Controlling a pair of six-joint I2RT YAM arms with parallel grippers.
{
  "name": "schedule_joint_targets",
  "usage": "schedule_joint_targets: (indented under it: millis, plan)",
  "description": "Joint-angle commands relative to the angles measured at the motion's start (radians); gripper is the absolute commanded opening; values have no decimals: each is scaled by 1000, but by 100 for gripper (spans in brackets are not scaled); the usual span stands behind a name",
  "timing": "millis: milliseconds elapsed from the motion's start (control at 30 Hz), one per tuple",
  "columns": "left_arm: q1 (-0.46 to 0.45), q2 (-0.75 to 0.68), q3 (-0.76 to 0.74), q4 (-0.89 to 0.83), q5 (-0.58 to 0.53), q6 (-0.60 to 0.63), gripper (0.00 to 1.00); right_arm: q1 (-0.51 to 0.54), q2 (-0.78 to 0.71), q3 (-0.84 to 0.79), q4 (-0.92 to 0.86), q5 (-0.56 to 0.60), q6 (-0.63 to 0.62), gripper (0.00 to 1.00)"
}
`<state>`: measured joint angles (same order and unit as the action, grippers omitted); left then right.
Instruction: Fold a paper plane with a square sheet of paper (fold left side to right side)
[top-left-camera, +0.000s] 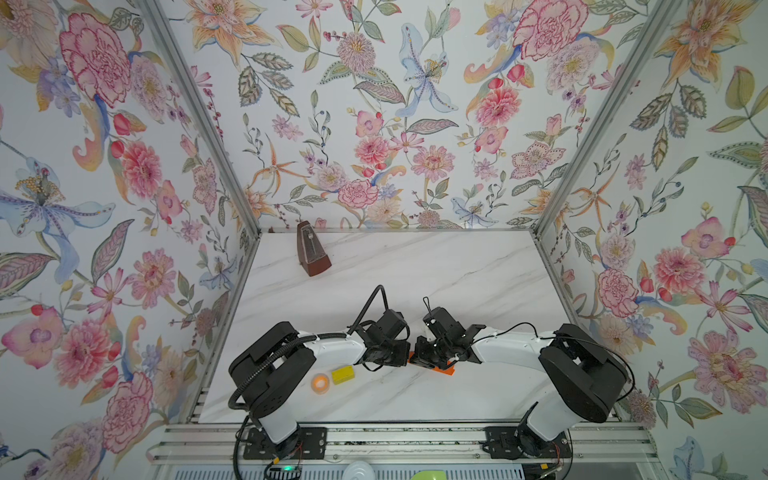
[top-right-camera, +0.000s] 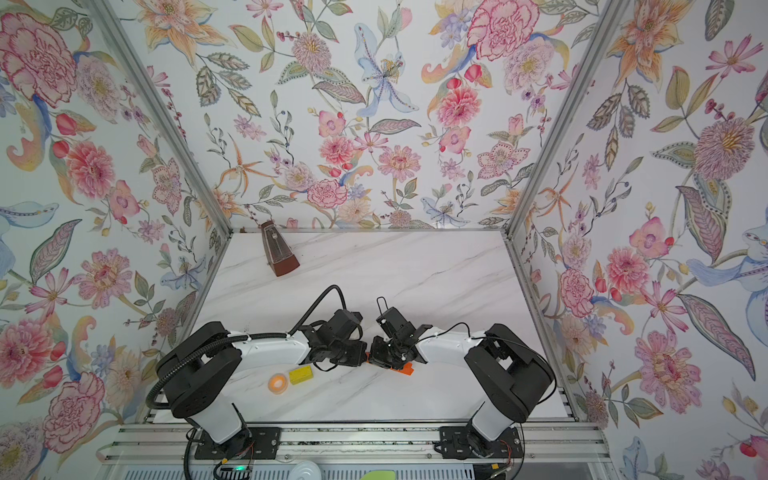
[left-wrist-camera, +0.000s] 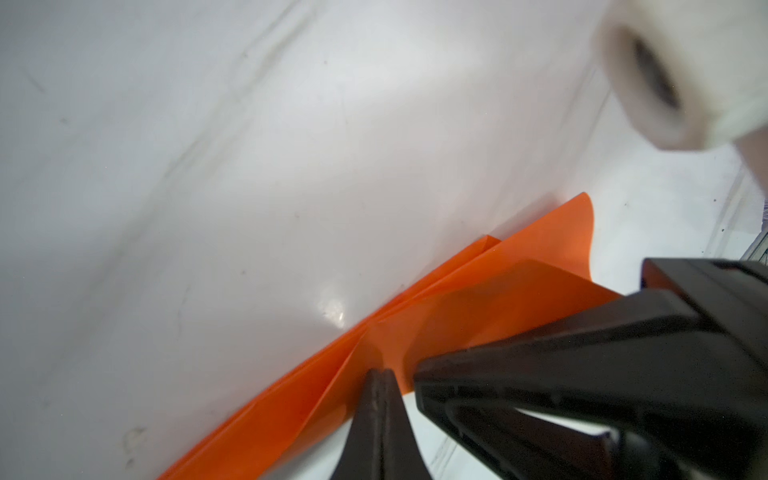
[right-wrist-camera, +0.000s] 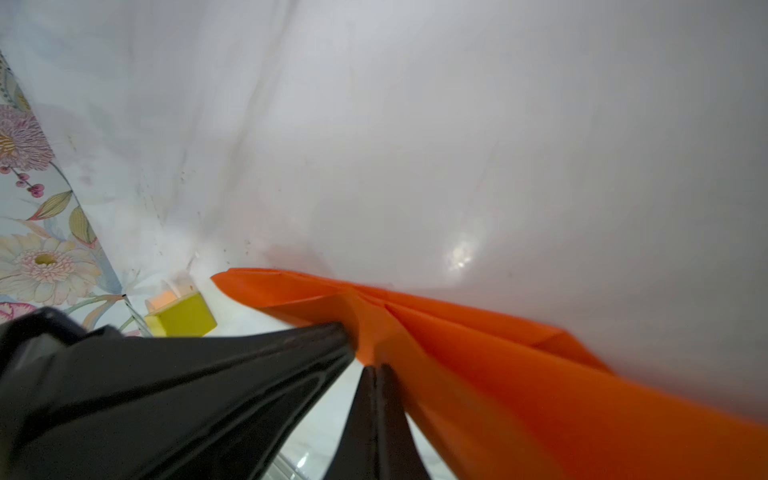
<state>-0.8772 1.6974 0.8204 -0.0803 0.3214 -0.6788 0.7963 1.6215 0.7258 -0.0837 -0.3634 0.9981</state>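
— Paper first: where does it lie?

— On the white marble-patterned table (top-left-camera: 415, 270), near the front middle. Both top views hide most of the bright-orange folded sheet of paper (top-left-camera: 444, 370) under the black wrist housings (top-left-camera: 386, 345); only slivers show.

— And the wrist cameras?

— They show its layers and creases. In the left wrist view the paper (left-wrist-camera: 457, 324) is narrow, with one flap curling up. The left gripper (left-wrist-camera: 380, 376) has its jaws pressed together, tip at the paper's edge, and the right gripper (left-wrist-camera: 422, 382) meets it just beside.

— Pinching it?

— I cannot tell. In the right wrist view the right gripper (right-wrist-camera: 376, 370) is likewise pressed together against the fold.

— Anything seen only there?

— The small yellow block (right-wrist-camera: 183, 318), off the paper's pointed end. The top views add a flat orange tape ring (top-left-camera: 320, 382) just beside that block, and a brown pyramid metronome (top-left-camera: 311, 253) at the far left.
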Motion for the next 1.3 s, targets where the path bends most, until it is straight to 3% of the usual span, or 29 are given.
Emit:
schedule_joint_targets:
  millis: [0, 733, 1000, 1267]
  plan:
    - [-2, 51, -43, -82, -41, -6, 0, 2, 40, -22, -43, 24, -19, 0]
    - [128, -92, -211, -169, -100, 46, 0, -26, 25, -80, -65, 41, -42, 0]
    - [241, -190, -279, -179, -105, 68, 0, -29, 23, -86, -70, 38, -54, 0]
    - [281, -340, -232, -239, -90, 91, 0, -21, 76, -22, -73, -25, -178, 0]
